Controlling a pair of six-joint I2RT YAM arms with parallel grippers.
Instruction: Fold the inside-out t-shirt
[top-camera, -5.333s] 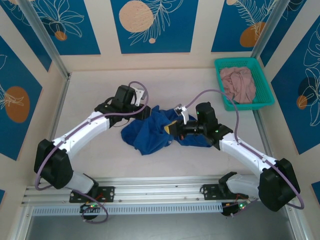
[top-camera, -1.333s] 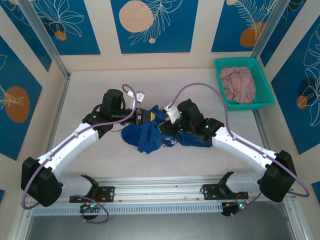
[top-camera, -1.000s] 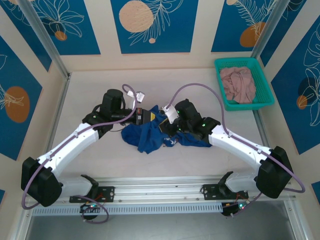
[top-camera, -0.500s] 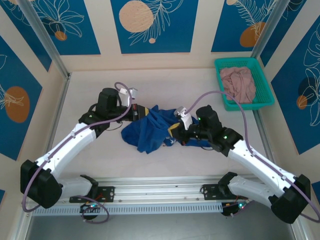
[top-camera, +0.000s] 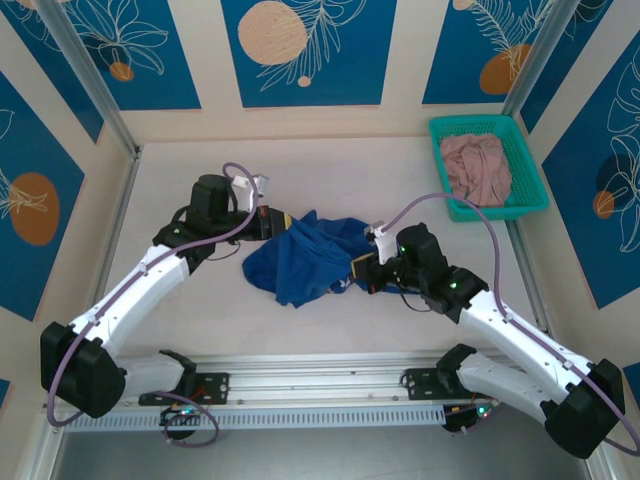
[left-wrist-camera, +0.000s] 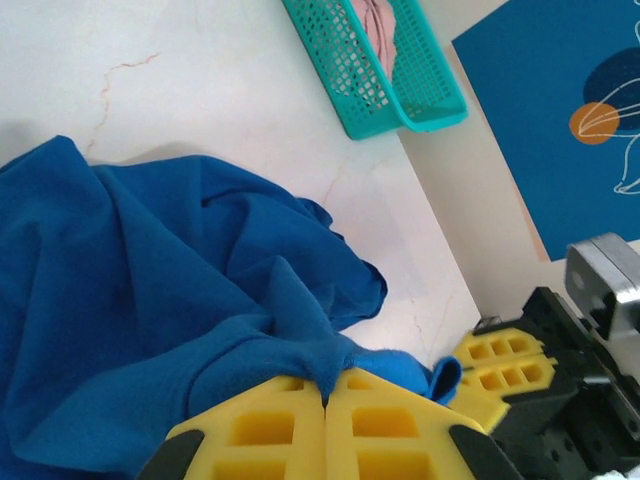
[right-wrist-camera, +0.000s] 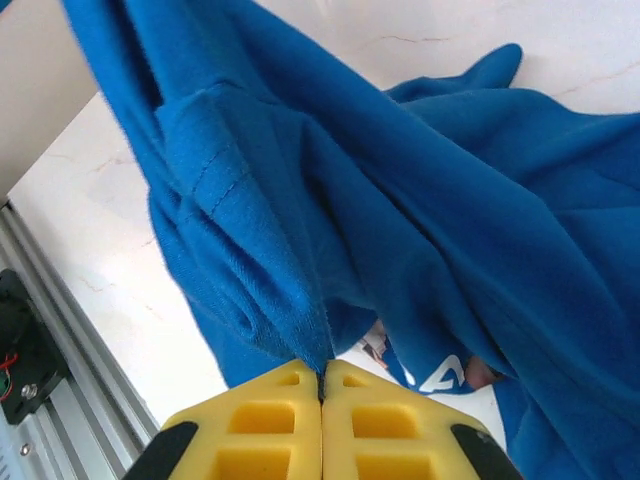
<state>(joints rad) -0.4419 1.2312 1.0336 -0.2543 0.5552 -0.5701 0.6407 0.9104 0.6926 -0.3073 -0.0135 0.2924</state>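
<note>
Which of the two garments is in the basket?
The dusty-pink cloth garment, bunched inside the teal plastic mesh basket at the far right; the royal-blue cloth t-shirt is out on the table.

Compared with a second earlier, the right gripper (top-camera: 362, 270) is drawn back to the right and the left gripper (top-camera: 274, 222) is pulled leftward. The inside-out t-shirt (top-camera: 305, 255) is stretched wider between them.
</note>
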